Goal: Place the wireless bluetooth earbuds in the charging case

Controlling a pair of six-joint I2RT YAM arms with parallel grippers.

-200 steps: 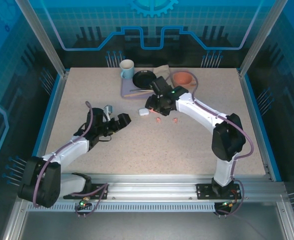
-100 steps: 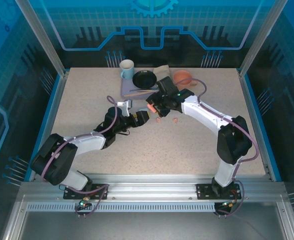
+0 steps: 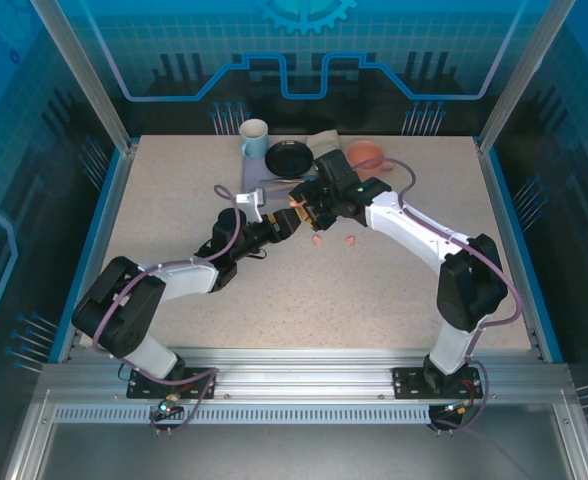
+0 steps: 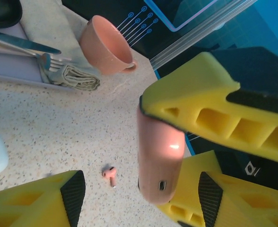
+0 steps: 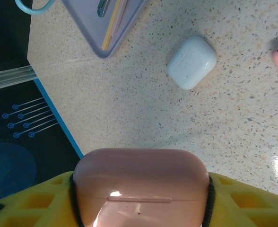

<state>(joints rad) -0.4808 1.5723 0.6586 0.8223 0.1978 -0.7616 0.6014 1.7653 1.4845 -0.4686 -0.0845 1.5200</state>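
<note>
My right gripper (image 5: pixel 140 189) is shut on a pink charging case (image 5: pixel 140 184) with its lid closed, holding it above the table (image 3: pixel 174 200). In the top view this case (image 3: pixel 299 212) sits between the two arms. My left gripper (image 4: pixel 141 196) has come up to it, its jaws open on either side of the case's lower end (image 4: pixel 160 161), with a clear gap at the left pad (image 4: pixel 74 196). A pink earbud (image 4: pixel 110 175) lies on the table below. Two pink earbuds (image 3: pixel 317 240) (image 3: pixel 351 241) lie apart. A closed white case (image 5: pixel 192 62) rests nearby.
A lilac tray (image 3: pixel 264 178) with cutlery and a black plate (image 3: pixel 288 157) stands behind the grippers. A pale blue mug (image 3: pixel 254 138), a pink cup (image 3: pixel 366 154) and a folded napkin (image 4: pixel 77 78) are at the back. Blue walls enclose the table.
My left arm has swung right and forward until its gripper reached the pink case, and its jaws have narrowed. The right gripper has raised the case slightly and kept its hold.
</note>
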